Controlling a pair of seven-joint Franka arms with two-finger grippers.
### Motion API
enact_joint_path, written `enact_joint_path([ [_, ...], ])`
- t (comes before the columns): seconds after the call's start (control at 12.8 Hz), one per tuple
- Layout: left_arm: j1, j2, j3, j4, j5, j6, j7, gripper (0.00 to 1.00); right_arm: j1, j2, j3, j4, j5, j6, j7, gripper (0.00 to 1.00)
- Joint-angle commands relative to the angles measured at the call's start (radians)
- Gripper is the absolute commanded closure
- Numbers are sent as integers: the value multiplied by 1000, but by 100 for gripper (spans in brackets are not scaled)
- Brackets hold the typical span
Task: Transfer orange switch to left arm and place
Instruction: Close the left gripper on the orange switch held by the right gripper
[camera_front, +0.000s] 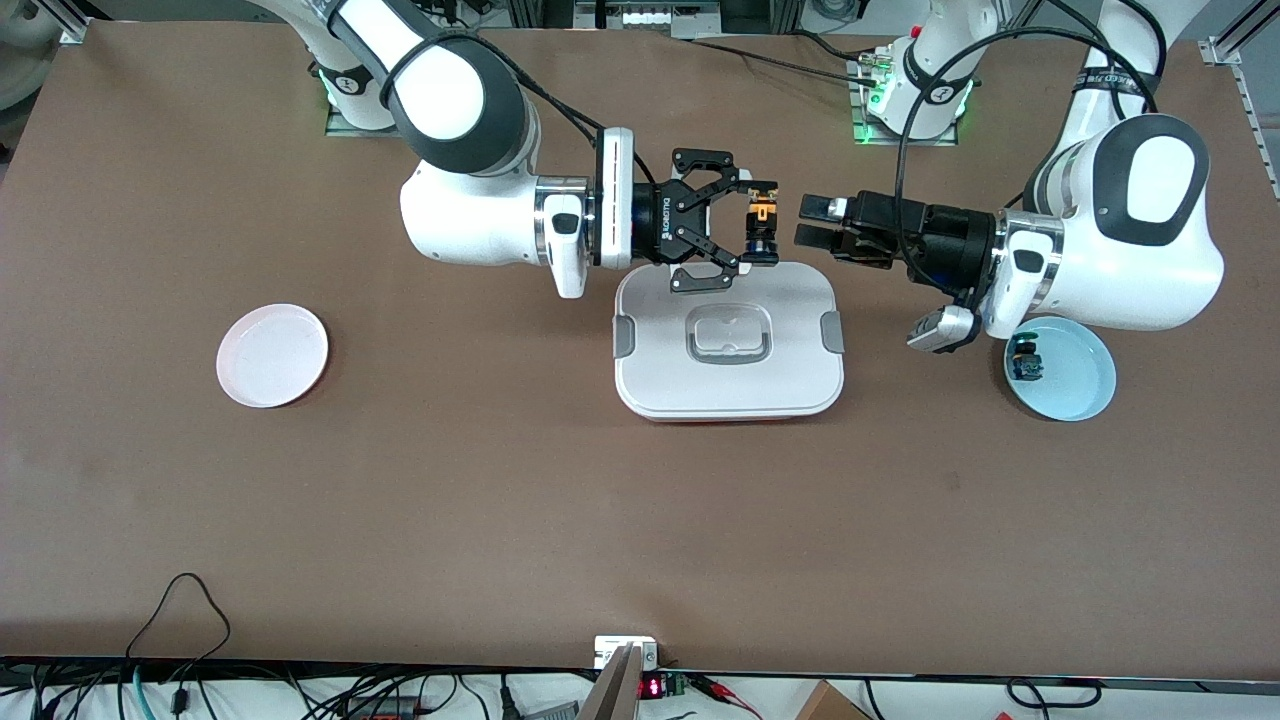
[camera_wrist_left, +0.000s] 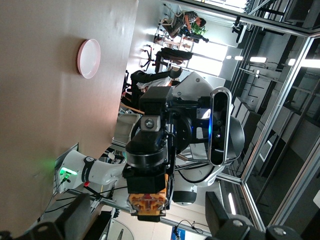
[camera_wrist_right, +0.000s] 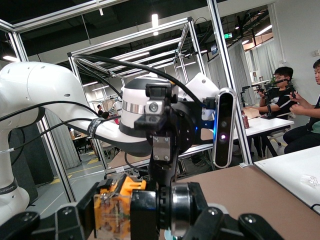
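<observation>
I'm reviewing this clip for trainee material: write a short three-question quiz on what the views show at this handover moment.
1. True or false: the right hand is shut on the orange switch.
2. How does the left hand stand? A) shut on the switch B) open, facing the switch, not touching it C) resting on the pink plate
3. Fill in: the small blue-and-green component lies in the ___ plate at the left arm's end of the table.

Key: 1 true; 2 B; 3 light blue. The handover takes place over the edge of the box farther from the front camera.
</observation>
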Motion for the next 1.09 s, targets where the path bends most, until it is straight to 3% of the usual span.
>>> enact_joint_path([
  [0.0, 0, -35, -18, -60, -10, 56, -51, 0, 1, -15, 2, -13, 28, 18, -32, 100],
  [0.16, -10, -69, -54, -83, -10, 125, -100, 0, 1, -15, 2, -13, 27, 18, -34, 100],
  [0.47, -10, -69, -64, -76, -10, 130, -131, 1, 1, -15, 2, -13, 27, 18, -37, 100],
  [0.63, -8, -69, -64, -76, -12, 130, -129, 26, 1, -17, 2, -13, 24, 18, -40, 100],
  [0.7, -8, -71, -62, -76, -10, 130, -129, 44, 1, -17, 2, -13, 24, 18, -43, 100],
  [0.94, -7, -69, -64, -73, -10, 129, -126, 65, 1, -18, 2, -14, 22, 31, -49, 100],
  [1.02, -5, -69, -62, -73, -10, 127, -125, 79, 1, -19, 2, -14, 22, 31, -52, 100],
])
